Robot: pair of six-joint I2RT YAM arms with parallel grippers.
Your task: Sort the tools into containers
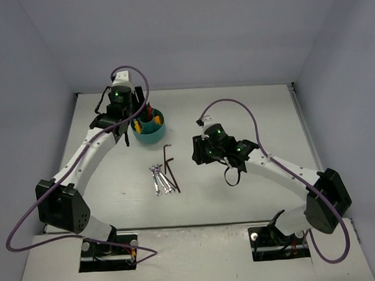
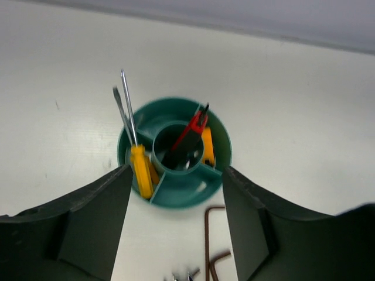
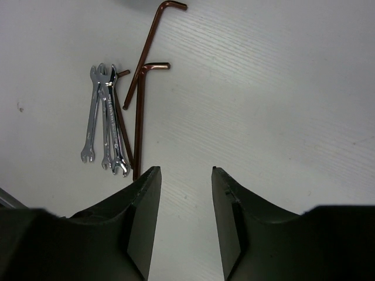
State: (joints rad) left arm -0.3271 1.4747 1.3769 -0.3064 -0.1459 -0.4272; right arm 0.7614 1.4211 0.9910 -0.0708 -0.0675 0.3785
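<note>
Dark fingers of the left gripper (image 2: 177, 170) fill the bottom of my left wrist view, spread wide with nothing pinched. They hang above the near rim of the teal bowl (image 2: 181, 196), which shows in the gap between them.

Two yellow-handled screwdrivers (image 2: 140, 167) stand in its left compartment, shafts leaning out past the rim. A red-handled tool (image 2: 190, 132) leans in the central ring, and another yellow piece (image 2: 207, 146) sits in the right compartment; I cannot tell what it is.

On the right wrist view, the right gripper (image 3: 186, 170) is also parted and grips nothing, with only bare table (image 3: 281, 117) between its fingers. Ahead and to the left of those fingers lie the hex keys (image 3: 139, 117), brownish and L-shaped. The foot of the nearest one ends just beside the left finger. Silver wrenches (image 3: 105, 129) lie bunched together further left, overlapping one hex key.

From above, the bowl sits toward the back left, close beside the left arm's wrist. The loose tools lie mid-table between the two arms, well apart from the walls. I see bare surface to the right of the hex keys and behind them.
</note>
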